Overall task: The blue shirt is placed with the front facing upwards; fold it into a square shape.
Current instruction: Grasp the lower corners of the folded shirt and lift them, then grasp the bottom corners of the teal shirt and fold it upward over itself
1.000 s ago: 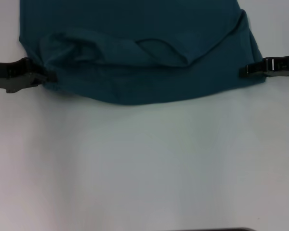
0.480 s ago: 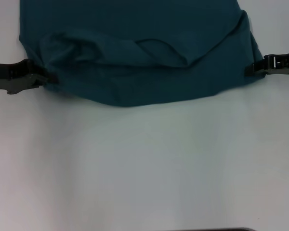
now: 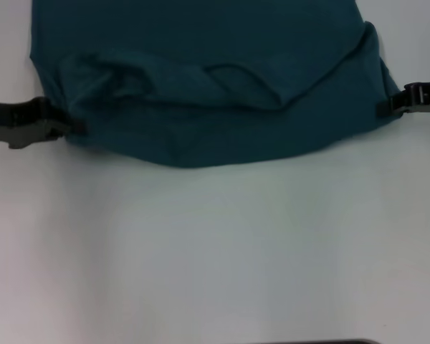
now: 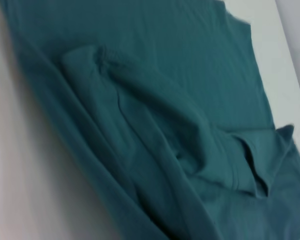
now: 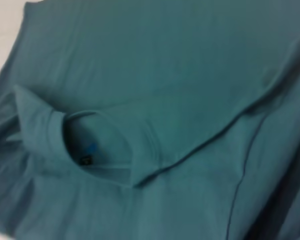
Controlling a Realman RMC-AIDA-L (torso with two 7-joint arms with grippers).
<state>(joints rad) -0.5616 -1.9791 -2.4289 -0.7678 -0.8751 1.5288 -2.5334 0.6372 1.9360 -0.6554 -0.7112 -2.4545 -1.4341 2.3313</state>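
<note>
**Blue shirt held at both side edges, collar end doubled over toward the robot**

The large dark teal-blue cotton shirt [image 3: 201, 79] lies on the plain white table [image 3: 215, 244], filling the far half of the head view and running out of frame at the top. Its near part is folded back on itself: a rumpled flap lies over the flat body, with the round neckline [image 3: 236, 75] showing as a curved opening near the middle of the flap. The nearest edge bows toward the robot as a shallow arc, deepest at its centre. No chest lettering is visible.

Left side: the left gripper [image 3: 70, 126], black and reaching in from the view's left border, meets the shirt's left edge at a bunched corner of the fold; its fingers are pressed together on the cloth (the tips are partly hidden by the fabric). The left wrist view shows only the shirt [image 4: 155, 125], with diagonal folds and the white table along one side.

Centre: the right wrist view shows the neckline [image 5: 97, 145] open, a small dark tag [image 5: 86, 159] inside it.

Right side: the right gripper [image 3: 384, 107], also black, pinches the shirt's right edge slightly farther from the robot than the left one.

The folded edge runs left to right between the grippers; the garment's length extends away from the robot.
</note>
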